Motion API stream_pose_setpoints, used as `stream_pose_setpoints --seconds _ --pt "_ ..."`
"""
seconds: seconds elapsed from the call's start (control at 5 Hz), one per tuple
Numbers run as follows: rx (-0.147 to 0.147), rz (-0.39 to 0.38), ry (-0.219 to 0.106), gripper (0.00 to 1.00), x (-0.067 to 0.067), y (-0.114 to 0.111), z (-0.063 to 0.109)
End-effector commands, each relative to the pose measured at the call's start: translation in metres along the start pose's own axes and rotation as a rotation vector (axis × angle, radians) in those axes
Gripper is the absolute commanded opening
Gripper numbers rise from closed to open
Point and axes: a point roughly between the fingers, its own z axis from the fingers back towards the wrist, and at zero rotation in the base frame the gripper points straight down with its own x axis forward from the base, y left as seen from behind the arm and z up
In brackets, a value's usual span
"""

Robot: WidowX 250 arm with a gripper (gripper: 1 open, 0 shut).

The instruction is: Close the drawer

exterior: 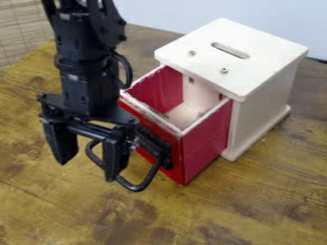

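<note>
The red drawer (192, 144) stands pulled out of the white cabinet (243, 77), its pale inside showing. Its black loop handle (138, 170) sticks out from the red front panel toward the lower left. My gripper (84, 150) hangs in front of the drawer's front panel, open, with one finger (59, 142) to the left and the other finger (111, 153) just left of the handle's mount, over the loop. It holds nothing.
The white cabinet with a slot on top sits at the right on the wooden table (255, 206). A woven mat edge (19, 38) lies at the far left. A white wall edge runs behind the cabinet.
</note>
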Motion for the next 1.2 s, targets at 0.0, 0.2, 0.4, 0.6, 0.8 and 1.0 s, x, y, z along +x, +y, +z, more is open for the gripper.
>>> stream_pose_setpoints --seconds 0.0,0.2,0.4,0.6,0.8,1.0 --pt "0.006 -0.054 -0.074 1.00 0.008 -0.008 0.025" --pt "0.007 -0.104 -0.085 1.00 0.007 -0.016 0.038" --pt "-0.006 -0.101 -0.098 1.00 0.005 -0.011 0.048" --pt "-0.017 -0.068 -0.112 1.00 0.006 -0.001 0.054" --pt "-0.035 -0.067 -0.118 1.00 0.014 0.000 0.050" --pt "-0.025 -0.050 -0.101 1.00 0.021 -0.002 0.040"
